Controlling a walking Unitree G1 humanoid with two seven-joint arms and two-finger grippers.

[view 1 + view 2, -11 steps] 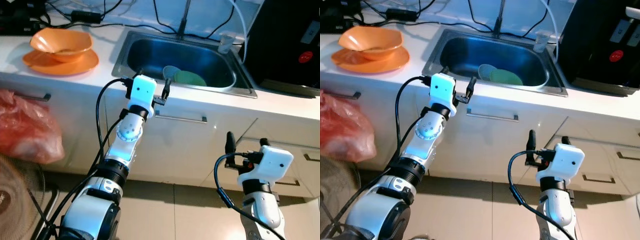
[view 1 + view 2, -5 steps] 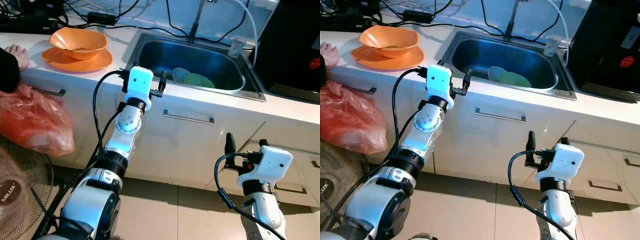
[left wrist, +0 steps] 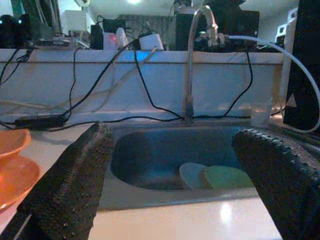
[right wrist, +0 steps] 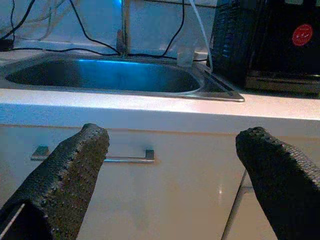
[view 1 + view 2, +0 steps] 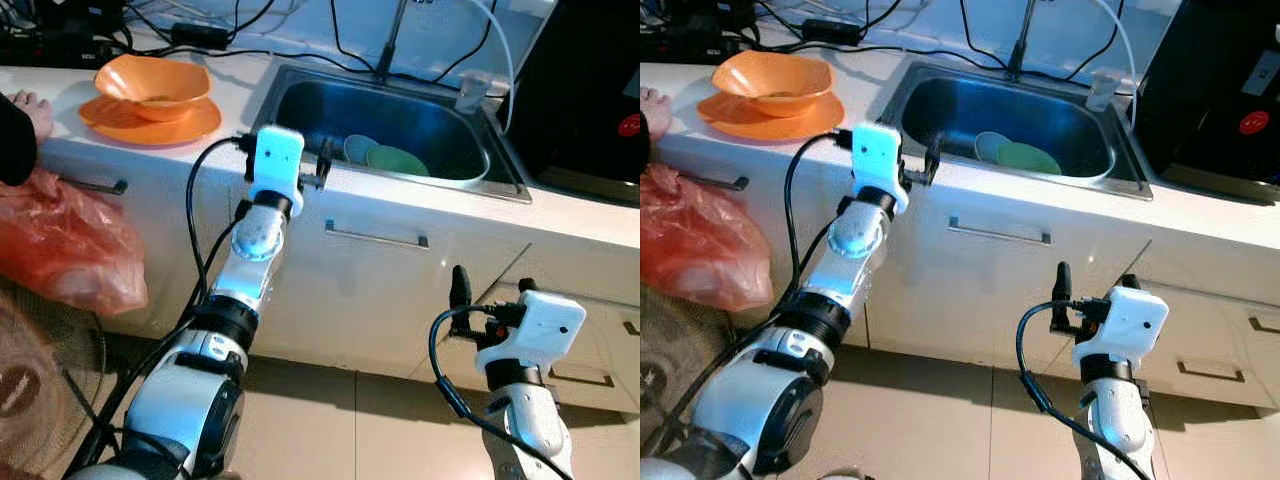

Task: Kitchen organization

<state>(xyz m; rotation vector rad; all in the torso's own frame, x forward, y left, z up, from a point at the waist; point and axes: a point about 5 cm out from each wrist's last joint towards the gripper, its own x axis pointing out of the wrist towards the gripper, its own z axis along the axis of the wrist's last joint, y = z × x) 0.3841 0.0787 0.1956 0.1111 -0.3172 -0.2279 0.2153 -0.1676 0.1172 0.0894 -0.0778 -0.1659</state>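
Observation:
A steel sink (image 5: 300, 100) is set into the white counter. In it lie a green plate (image 5: 397, 160) and a pale plate (image 5: 357, 148), also seen as green plate (image 3: 227, 177) in the left wrist view. An orange bowl (image 5: 155, 80) sits on an orange plate (image 5: 130, 120) at the counter's left. My left gripper (image 5: 305, 160) is raised at the sink's front left rim, open and holding nothing, pointing across the basin. My right gripper (image 5: 492, 284) is low in front of the cabinet, open and holding nothing.
A person's hand (image 5: 35, 105) rests on the counter's left edge above a red plastic bag (image 5: 70, 250). A small clear cup (image 5: 469, 92) stands by the tap. A black appliance (image 5: 590, 90) fills the right counter. Drawer handle (image 5: 375, 236) is below the sink. Cables run along the back.
The camera has shifted, and a person's hand has reached in at the left. My left gripper has risen slightly toward the sink's rim. The right arm has not moved.

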